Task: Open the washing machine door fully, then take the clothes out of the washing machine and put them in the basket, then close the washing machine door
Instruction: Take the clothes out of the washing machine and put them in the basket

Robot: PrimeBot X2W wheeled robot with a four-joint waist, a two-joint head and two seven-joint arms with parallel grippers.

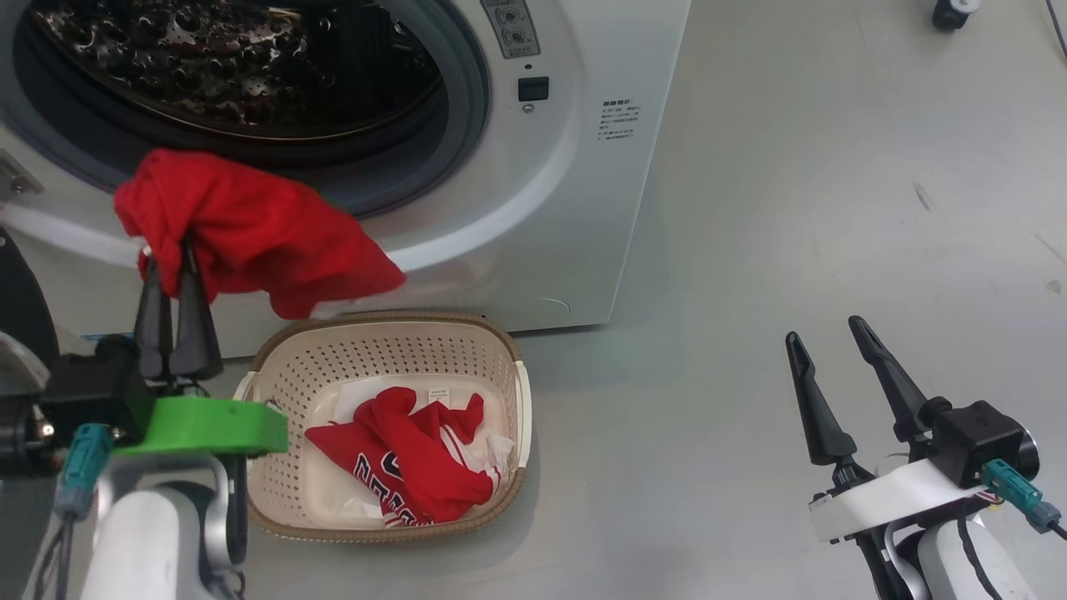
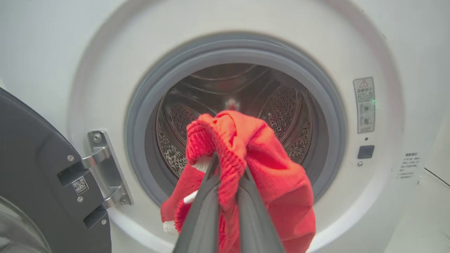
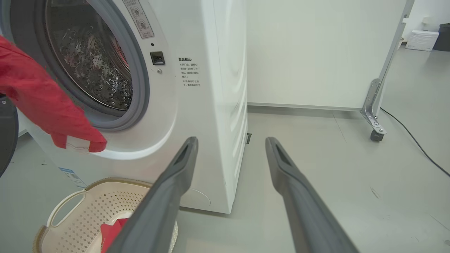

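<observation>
Count: one washing machine (image 1: 583, 167), one washing machine door (image 2: 35, 158), one basket (image 1: 375, 350), two red garments, two grippers.

Left gripper (image 1: 171, 262): the fingers are clenched on garment A (image 1: 250, 229) and pinch a ribbed edge. The cloth bunches above the fingertips and drapes down to their right. It hangs clear of the floor (image 1: 834, 208), in front of the lower rim of the drum (image 1: 233, 67). The basket's back rim sits lower than the hanging tip.

Garment B (image 1: 408, 462) lies crumpled inside the basket, below and right of the left fingers and well left of the right fingers.

Right gripper (image 1: 825, 331): the fingers are released and spread, with nothing between them. It hovers over bare floor, well apart from the machine's right side.

View differences:
- The left wrist view looks past the fingers straight into the drum. Left of the fingers it shows a metal hinge (image 2: 105, 165) and the swung-open door's dark frame.
- The head view shows garment B's white striped trim and lettering.
- The right wrist view shows the machine's side panel, a white partition (image 3: 316, 52) on a caster, and a floor cable.

Hidden or unclear:
- The door is cut off at the picture's edge and little of its glass shows.
- Garment B's lettering is folded and unreadable.
- There is a small reddish patch deep in the drum. I cannot tell whether it is cloth or a reflection.
</observation>
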